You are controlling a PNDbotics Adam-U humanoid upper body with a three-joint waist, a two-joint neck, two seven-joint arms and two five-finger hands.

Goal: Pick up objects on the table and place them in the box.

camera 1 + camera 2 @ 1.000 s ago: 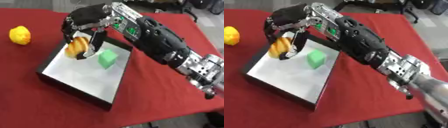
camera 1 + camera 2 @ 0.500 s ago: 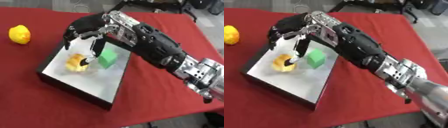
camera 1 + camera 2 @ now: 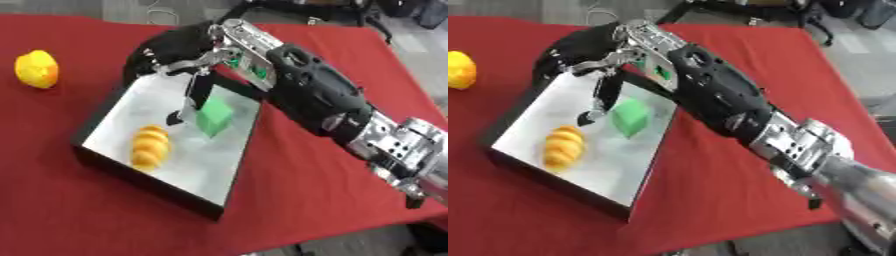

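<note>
Now the right hand [image 3: 175, 52] hangs over the box [image 3: 105, 117], fingers spread and thumb pointing down, holding nothing.

Inside the box lie an orange pastry [image 3: 149, 146] at lower left and a green block [image 3: 213, 116] just beside the thumb tip. On the red cloth [image 3: 306, 190] at upper left sits a yellow fruit [image 3: 36, 69], well apart.

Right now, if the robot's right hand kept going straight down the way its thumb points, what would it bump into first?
Probably the box's floor. The right hand hangs open over it, thumb pointing down between the orange pastry-like object and green block. Depth is unclear; it might brush the block.
</note>
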